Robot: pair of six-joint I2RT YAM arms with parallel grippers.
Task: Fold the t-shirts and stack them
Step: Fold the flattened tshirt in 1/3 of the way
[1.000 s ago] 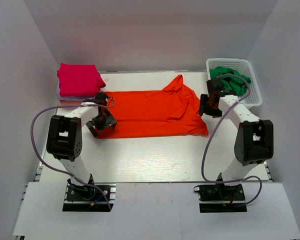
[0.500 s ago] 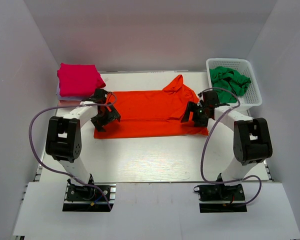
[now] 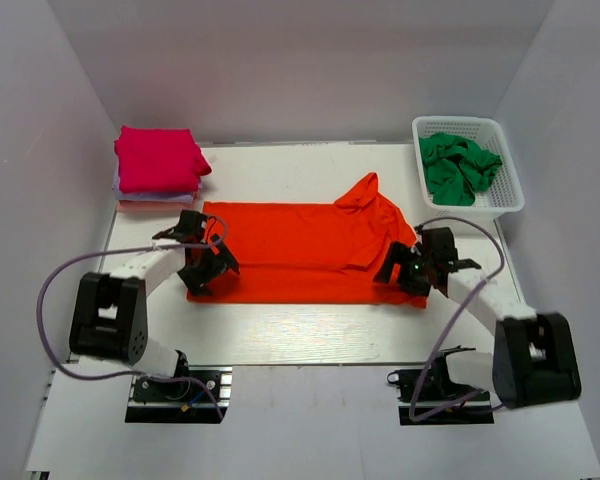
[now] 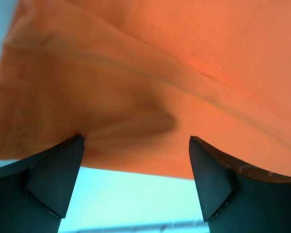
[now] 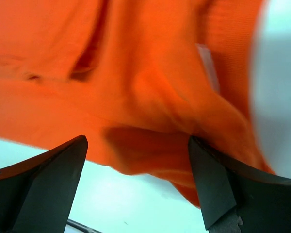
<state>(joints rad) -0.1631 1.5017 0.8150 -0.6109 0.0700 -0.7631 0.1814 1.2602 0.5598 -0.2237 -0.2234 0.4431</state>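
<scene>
The bright orange-red t-shirt (image 3: 300, 250) lies spread flat across the middle of the table, one sleeve bunched at its far right. My left gripper (image 3: 208, 268) is at the shirt's near left corner, and my right gripper (image 3: 402, 270) is at its near right corner. In the left wrist view the gripper (image 4: 136, 141) is open, with the shirt's hem (image 4: 150, 73) between the fingers. In the right wrist view the gripper (image 5: 137, 141) is open, with rumpled orange cloth (image 5: 136, 73) between the fingers. A magenta shirt (image 3: 158, 158) tops a folded stack at the far left, with pale lilac-pink cloth (image 3: 130, 197) under it.
A white basket (image 3: 458, 122) at the far right holds crumpled green shirts (image 3: 460, 165). White walls close in the table on three sides. A strip of bare table runs between the shirt's near hem and the table's front edge.
Both grippers moved onto the shirt's ends and then drew back toward the near edge. The orange shirt has shifted nearer with them, away from the stack and the basket.
</scene>
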